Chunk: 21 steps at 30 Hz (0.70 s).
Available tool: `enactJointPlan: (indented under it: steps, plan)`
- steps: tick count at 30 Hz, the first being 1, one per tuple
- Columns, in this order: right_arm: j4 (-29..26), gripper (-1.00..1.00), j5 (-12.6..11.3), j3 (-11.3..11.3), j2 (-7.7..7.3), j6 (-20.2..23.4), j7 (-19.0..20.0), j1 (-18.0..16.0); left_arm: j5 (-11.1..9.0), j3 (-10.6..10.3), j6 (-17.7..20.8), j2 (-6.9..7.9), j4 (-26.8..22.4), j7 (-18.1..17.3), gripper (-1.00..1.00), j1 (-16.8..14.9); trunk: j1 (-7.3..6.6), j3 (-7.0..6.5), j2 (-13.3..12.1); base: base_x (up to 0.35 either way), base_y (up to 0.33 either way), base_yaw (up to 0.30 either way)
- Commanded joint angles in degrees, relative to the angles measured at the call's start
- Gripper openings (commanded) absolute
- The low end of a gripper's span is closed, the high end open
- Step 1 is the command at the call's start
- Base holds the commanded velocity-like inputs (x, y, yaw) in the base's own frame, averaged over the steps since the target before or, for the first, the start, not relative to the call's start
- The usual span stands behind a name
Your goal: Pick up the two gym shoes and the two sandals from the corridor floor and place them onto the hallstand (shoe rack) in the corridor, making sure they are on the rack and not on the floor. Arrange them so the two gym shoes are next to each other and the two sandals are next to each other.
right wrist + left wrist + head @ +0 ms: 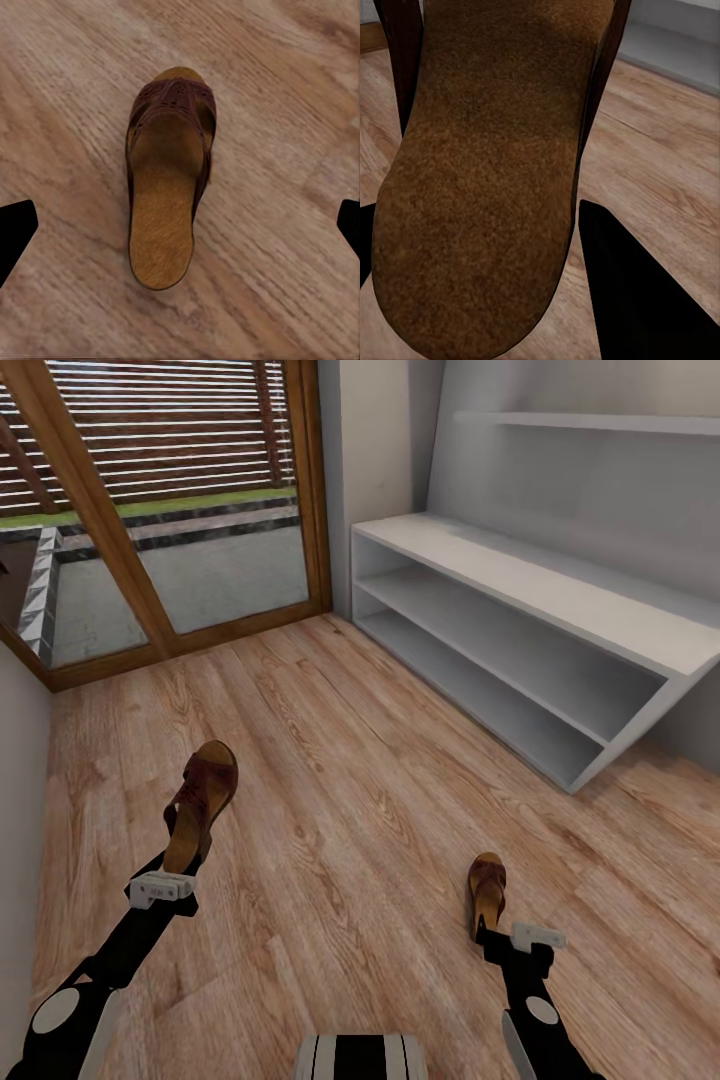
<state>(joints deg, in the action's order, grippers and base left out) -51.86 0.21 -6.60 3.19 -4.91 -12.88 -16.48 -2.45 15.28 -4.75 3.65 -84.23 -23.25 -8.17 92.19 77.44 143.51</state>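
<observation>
Left gripper (160, 888): fingers clamped on the heel of one sandal (201, 803), lifted off the floor, likely for carrying to the rack.
Right gripper (520, 938): fingers spread wide above the second sandal (169, 176) (it lies flat on the corridor floor (350, 780)), apparently lined up for a grasp.
Hallstand (540, 630): far right, tiers bare.

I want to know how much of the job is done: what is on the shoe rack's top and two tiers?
The hallstand shows bare top and tiers where visible; its far end is cut off. Both sandals are off it.
</observation>
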Motion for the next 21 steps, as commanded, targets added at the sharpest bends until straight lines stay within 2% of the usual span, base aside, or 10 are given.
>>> enactJointPlan:
  steps: [1, 9, 21]
  plan:
    - [0.0, 1.0, 0.0, 0.0, 0.0, 0.0, 0.0, 0.0, 0.2, 0.0, -0.1, 0.0, 0.0, 0.0, -1.0, 0.0, 0.0, 0.0, 0.0, 0.0, 0.0, 0.0]
    - [0.5, 1.0, -1.8, 0.2, 0.06, -0.1, -0.1, 0.1, 0.2, 0.0, -0.1, -0.04, 0.0, 0.0, -1.0, 0.0, 0.0, 0.0, 0.0, 0.0, 0.0, 0.0]
    - [5.6, 1.0, -2.0, 0.3, 0.16, -1.2, -0.3, 0.0, 0.2, 0.0, -0.1, -0.04, 0.0, 0.0, -1.0, 0.0, 0.0, 0.0, 0.0, 0.0, 0.0, 0.0]
